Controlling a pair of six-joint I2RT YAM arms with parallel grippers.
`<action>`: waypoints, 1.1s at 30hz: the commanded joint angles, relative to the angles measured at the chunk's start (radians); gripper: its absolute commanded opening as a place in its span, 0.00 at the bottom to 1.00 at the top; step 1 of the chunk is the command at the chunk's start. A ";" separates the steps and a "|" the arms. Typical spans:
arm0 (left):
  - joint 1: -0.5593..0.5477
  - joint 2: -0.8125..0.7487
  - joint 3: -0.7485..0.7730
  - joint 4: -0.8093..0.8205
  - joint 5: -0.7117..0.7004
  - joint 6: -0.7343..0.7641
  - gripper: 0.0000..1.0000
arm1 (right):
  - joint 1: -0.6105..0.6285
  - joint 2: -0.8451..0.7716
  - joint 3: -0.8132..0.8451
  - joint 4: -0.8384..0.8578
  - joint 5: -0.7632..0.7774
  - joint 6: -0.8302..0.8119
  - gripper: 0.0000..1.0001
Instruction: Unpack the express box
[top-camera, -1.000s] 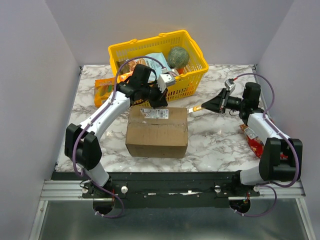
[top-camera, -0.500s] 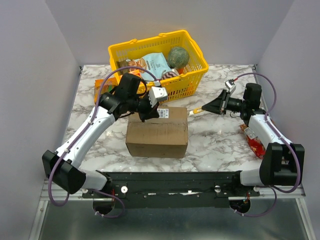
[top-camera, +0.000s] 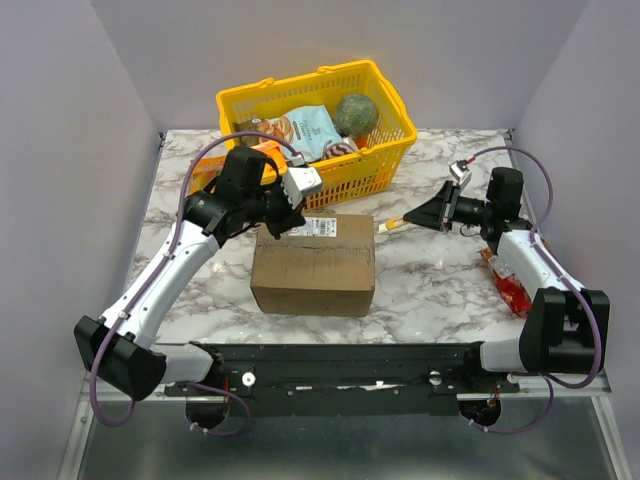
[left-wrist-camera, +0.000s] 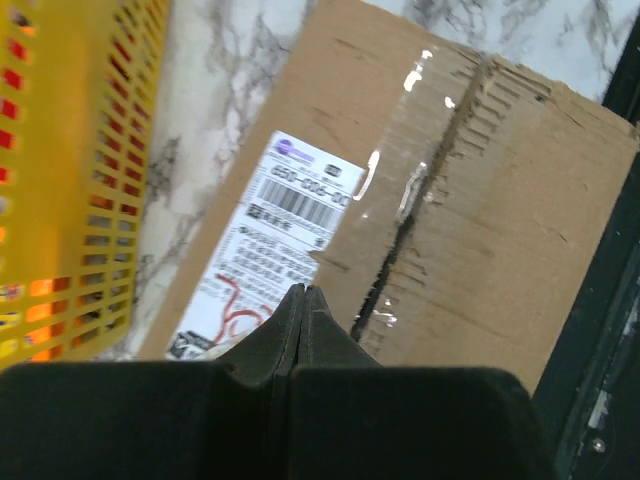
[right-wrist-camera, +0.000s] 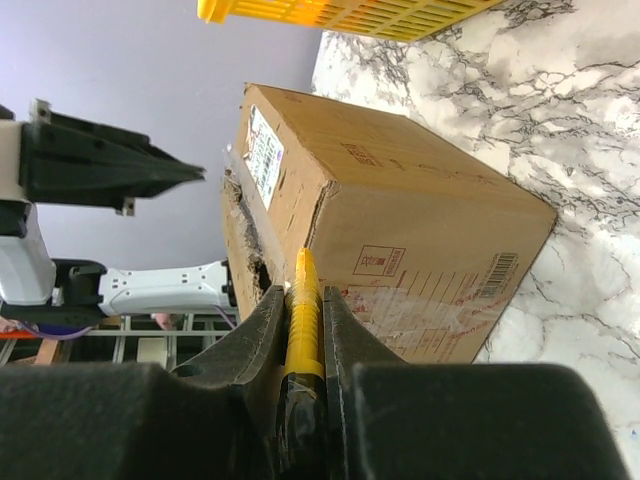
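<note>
**Box shut at counter centre, cutter held beside it**

The marble-patterned counter (top-camera: 430, 290) is taken up at its far edge by a yellow perforated plastic basket (top-camera: 385, 160), already loaded with packets, probably as the drop-off for the contents. The express box (top-camera: 314, 265), a plain brown corrugated carton, is set at mid-counter, just in front of the basket and toward the near edge, within reach of both arms. Its flaps are seen lying flat, so nothing is judged unpacked yet.

The left gripper (left-wrist-camera: 303, 295) is shut, with nothing between the fingers, and is hung over the box's far-left top corner, above the white printed label (left-wrist-camera: 265, 245). It is likely placed there to steady the box or pry a flap.

The right gripper (right-wrist-camera: 300, 300) is clamped on a slim yellow cutter-like tool (top-camera: 390, 224), whose tip is pointed at the box's right side. The taped centre seam (left-wrist-camera: 410, 215) looks ragged, possibly slit; this cannot be confirmed.

A red snack packet (top-camera: 508, 285) is left at the counter's right edge.
</note>
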 joint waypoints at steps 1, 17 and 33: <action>0.047 0.008 0.032 -0.024 -0.054 0.026 0.00 | 0.004 -0.007 -0.001 0.000 -0.032 -0.002 0.00; 0.067 -0.024 -0.187 0.057 -0.092 0.014 0.00 | 0.016 -0.030 -0.042 0.006 0.078 0.152 0.01; 0.067 -0.033 -0.207 0.060 -0.099 0.015 0.00 | 0.018 -0.045 -0.091 0.135 0.097 0.273 0.00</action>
